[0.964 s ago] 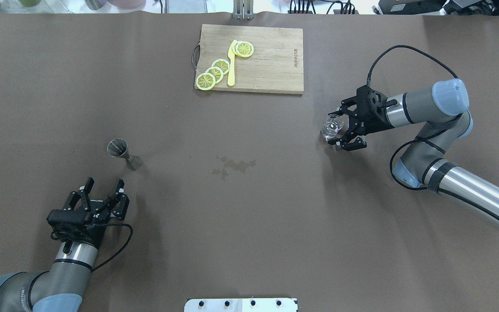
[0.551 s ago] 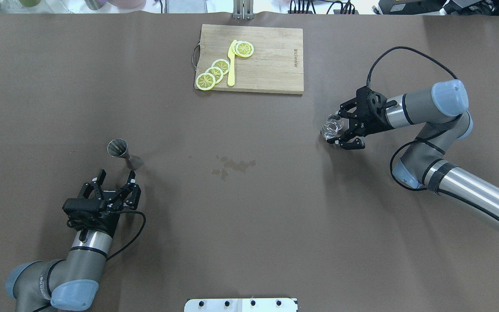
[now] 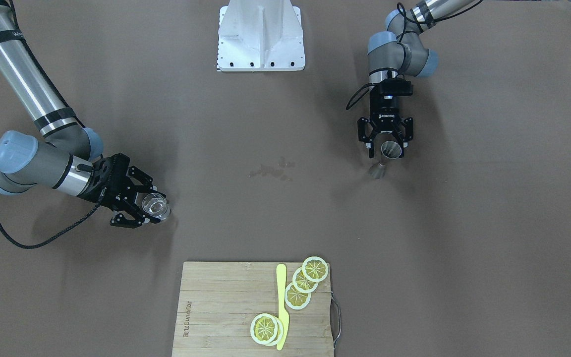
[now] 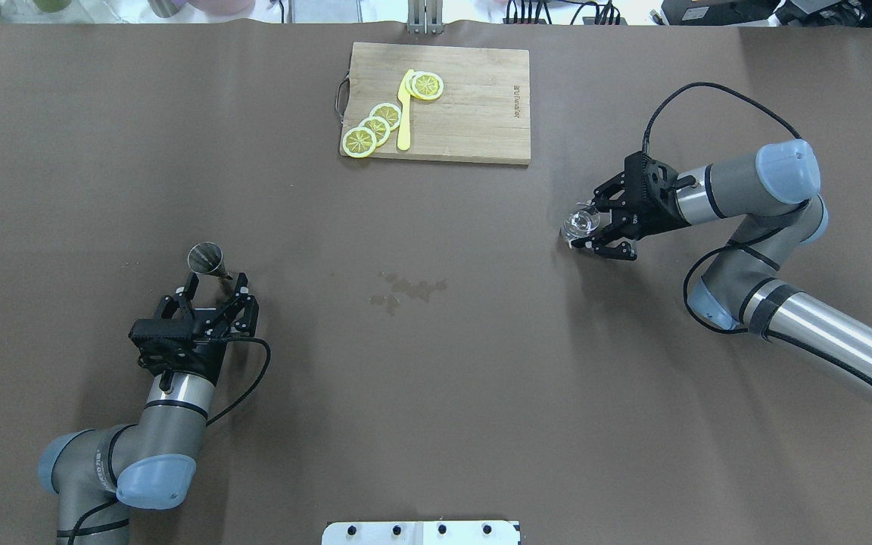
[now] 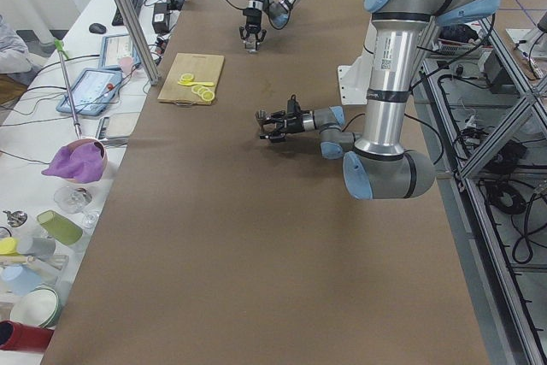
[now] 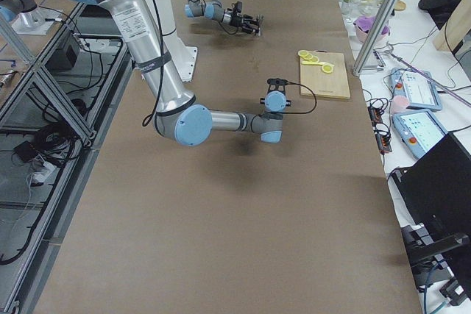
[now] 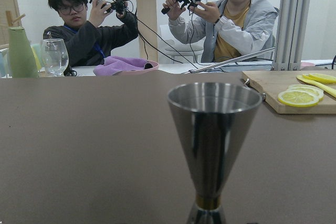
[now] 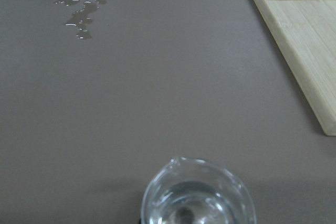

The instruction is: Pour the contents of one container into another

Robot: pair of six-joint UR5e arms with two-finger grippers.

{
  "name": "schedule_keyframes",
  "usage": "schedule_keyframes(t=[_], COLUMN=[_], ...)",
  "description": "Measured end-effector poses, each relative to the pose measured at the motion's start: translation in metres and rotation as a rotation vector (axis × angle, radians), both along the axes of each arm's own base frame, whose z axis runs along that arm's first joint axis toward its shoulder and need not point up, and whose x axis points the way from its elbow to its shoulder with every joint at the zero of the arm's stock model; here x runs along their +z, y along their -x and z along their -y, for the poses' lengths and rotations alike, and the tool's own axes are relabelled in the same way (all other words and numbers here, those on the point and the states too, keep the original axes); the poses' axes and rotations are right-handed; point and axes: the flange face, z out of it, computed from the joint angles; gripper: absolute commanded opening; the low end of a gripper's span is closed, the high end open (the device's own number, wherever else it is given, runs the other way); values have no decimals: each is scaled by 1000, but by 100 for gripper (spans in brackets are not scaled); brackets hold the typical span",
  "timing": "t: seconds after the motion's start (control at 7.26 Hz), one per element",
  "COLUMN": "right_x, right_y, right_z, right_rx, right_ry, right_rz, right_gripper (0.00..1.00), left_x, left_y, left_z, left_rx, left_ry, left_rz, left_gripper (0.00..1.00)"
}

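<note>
The clear glass (image 4: 581, 222) stands on the table at the right with some liquid in it, and fills the bottom of the right wrist view (image 8: 197, 198). My right gripper (image 4: 587, 224) reaches in from the side, shut on the glass with a finger against each side. The steel jigger (image 4: 206, 257) stands upright at the left, close and centred in the left wrist view (image 7: 214, 124). My left gripper (image 4: 216, 281) is open, low at the table, its fingers either side of the jigger without touching it. In the front-facing view the jigger (image 3: 390, 148) sits between those fingers.
A wooden cutting board (image 4: 474, 113) lies at the far middle with lemon slices (image 4: 375, 125) and a yellow knife (image 4: 404, 113). A small wet spill (image 4: 406, 289) marks the table's middle. The white robot base plate (image 4: 421, 532) is at the near edge.
My left gripper has moved forward to the jigger, so its open fingers now flank it. The right gripper's fingers have narrowed onto the glass, which has stayed in place.
</note>
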Motion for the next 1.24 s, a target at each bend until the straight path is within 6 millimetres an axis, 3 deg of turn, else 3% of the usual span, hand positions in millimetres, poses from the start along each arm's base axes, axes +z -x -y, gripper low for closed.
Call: schedule_keyframes(t=[0.28, 0.69, 0.83, 1.24], right_x=[-4, -17, -24, -49], right_y=[-16, -55, -70, -116], right_z=[11, 32, 39, 62], right_rx=[11, 38, 42, 76], right_ry=[0, -1, -2, 14], right_rz=[7, 25, 32, 27], right_gripper=[0, 0, 0, 0], left_x=[-6, -9, -9, -9], left_y=[2, -2, -3, -7], left_z=[8, 10, 11, 12], left_rx=[-15, -17, -15, -7], left_ry=[-2, -2, 0, 10], left_rz=[-8, -11, -8, 16], left_gripper=[67, 57, 47, 0])
